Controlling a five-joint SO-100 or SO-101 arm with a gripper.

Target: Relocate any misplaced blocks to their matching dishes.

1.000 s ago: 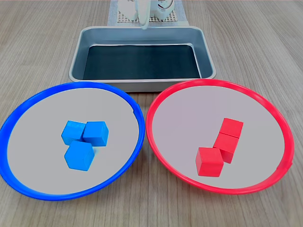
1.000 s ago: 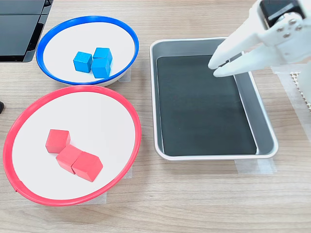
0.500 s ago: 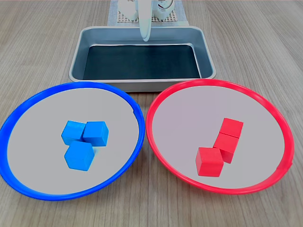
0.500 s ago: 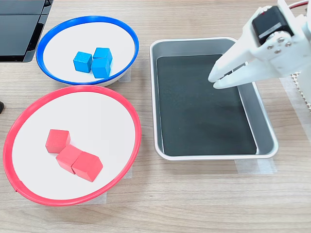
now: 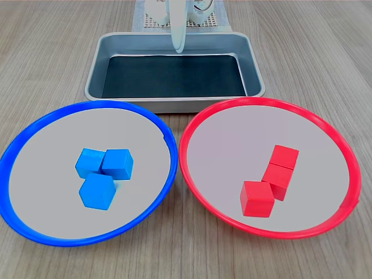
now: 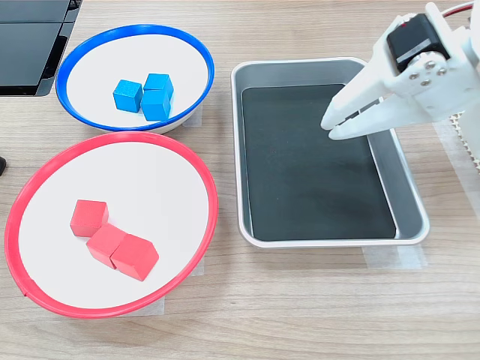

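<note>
Three blue blocks lie clustered inside the blue-rimmed dish. Three red blocks lie in a row inside the red-rimmed dish. My white gripper hangs above the far end of the silver tray, well away from both dishes. Its fingertips are together and hold nothing.
The rectangular silver tray with its dark bottom holds no blocks. A white mesh mat under the arm's base lies behind it. A black flat device sits at the second exterior view's top left. Bare wooden tabletop surrounds the dishes.
The gripper has dropped a little lower over the tray since one second ago and has hardly moved in the last half second. The blocks have not moved.
</note>
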